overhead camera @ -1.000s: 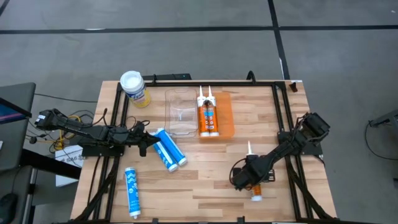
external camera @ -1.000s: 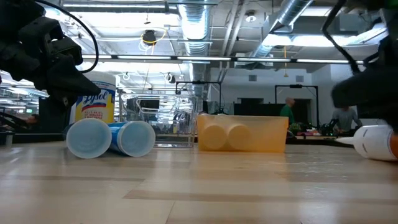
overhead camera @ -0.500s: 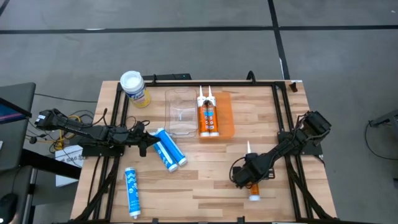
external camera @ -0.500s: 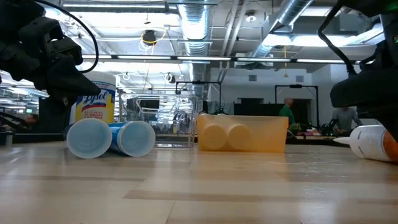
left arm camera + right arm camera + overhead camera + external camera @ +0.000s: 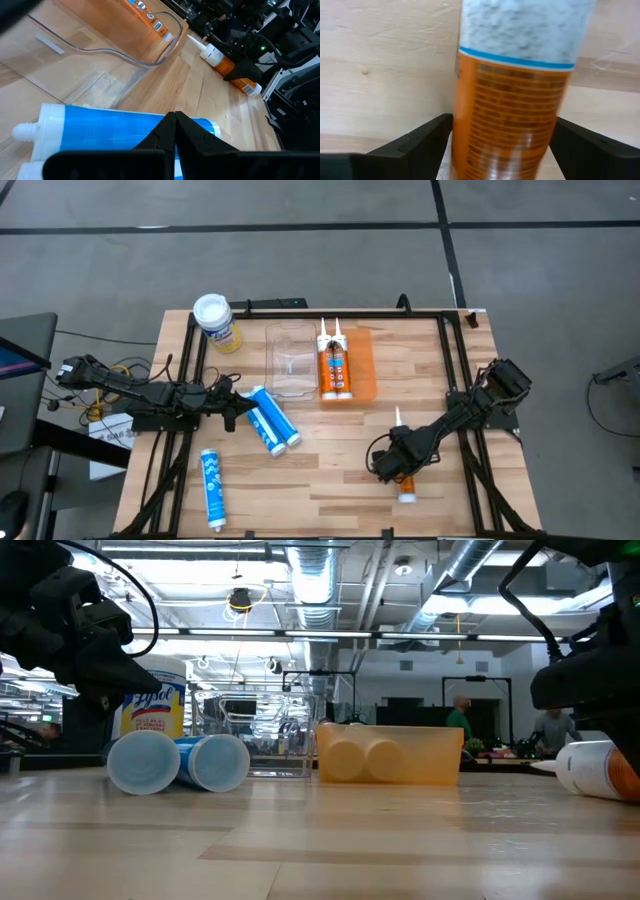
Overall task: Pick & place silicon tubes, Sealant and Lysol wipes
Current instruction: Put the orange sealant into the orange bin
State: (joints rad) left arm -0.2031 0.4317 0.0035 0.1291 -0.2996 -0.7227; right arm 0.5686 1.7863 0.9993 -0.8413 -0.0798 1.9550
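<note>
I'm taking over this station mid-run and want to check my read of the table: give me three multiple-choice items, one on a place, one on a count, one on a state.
1. Where does the Lysol wipes canister stand?
A. the table's far left corner
B. inside the clear tray
C. beside the right arm

2. How many blue tubes lie on the table?
A. one
B. three
C. five

3. How is the right gripper?
A. shut above the tray
B. open, fingers either side of an orange tube
C. out of view

Answers:
1. A, it stands upright at that corner in the high view.
2. B, a pair lies by the shut left gripper and a single one near the front edge.
3. B, the right wrist view shows the orange tube between spread fingers.
</note>
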